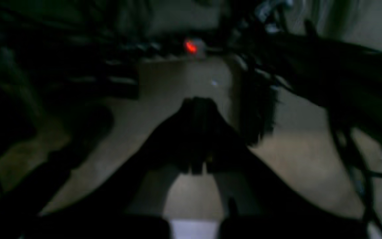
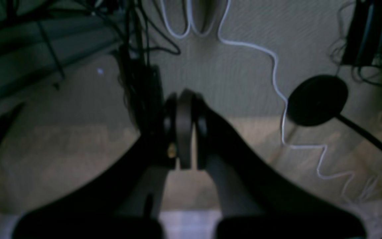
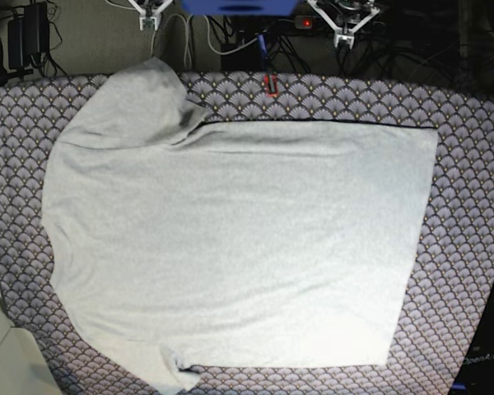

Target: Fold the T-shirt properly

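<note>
The light grey T-shirt [image 3: 230, 239] lies spread flat on the scallop-patterned tablecloth [image 3: 469, 206], plain side up, with no lettering showing. One sleeve [image 3: 136, 103] points to the back left; the other is bunched at the front left corner [image 3: 169, 370]. Both arms are pulled back beyond the table's far edge, off the shirt. My left gripper [image 3: 343, 25] shows in the left wrist view [image 1: 197, 106], dark and blurred, its fingers together over the floor. My right gripper [image 3: 152, 15] shows in the right wrist view [image 2: 185, 99], shut and empty over the floor.
A small red object [image 3: 271, 84] stands at the table's back edge. Behind the table are tangled black cables [image 3: 395, 49]. The right wrist view shows a white cable [image 2: 277, 83] and a black round base [image 2: 317, 99] on the floor. A red light [image 1: 191, 47] glows in the left wrist view.
</note>
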`<act>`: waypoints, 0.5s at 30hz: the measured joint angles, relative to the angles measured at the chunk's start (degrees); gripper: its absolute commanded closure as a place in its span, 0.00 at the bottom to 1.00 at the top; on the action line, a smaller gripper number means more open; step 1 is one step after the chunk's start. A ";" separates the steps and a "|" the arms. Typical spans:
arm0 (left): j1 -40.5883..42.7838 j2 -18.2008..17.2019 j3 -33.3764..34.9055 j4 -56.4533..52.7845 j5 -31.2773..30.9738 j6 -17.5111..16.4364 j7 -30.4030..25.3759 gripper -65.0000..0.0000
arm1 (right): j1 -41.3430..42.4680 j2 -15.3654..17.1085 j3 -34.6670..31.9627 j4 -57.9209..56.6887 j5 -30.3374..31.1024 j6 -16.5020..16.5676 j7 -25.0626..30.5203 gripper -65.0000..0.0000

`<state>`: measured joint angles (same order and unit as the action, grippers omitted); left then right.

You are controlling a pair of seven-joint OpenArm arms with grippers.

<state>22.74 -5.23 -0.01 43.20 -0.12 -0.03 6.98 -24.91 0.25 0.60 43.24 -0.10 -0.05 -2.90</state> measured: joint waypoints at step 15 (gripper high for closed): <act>15.82 -0.68 -9.86 35.78 -5.84 -1.01 8.13 1.00 | -14.16 -0.39 4.33 29.86 -0.15 0.20 -0.07 1.00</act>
<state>38.57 -5.91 -9.87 78.98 -5.96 -1.04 15.11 -39.07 -0.14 4.93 73.10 -0.25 0.14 -2.96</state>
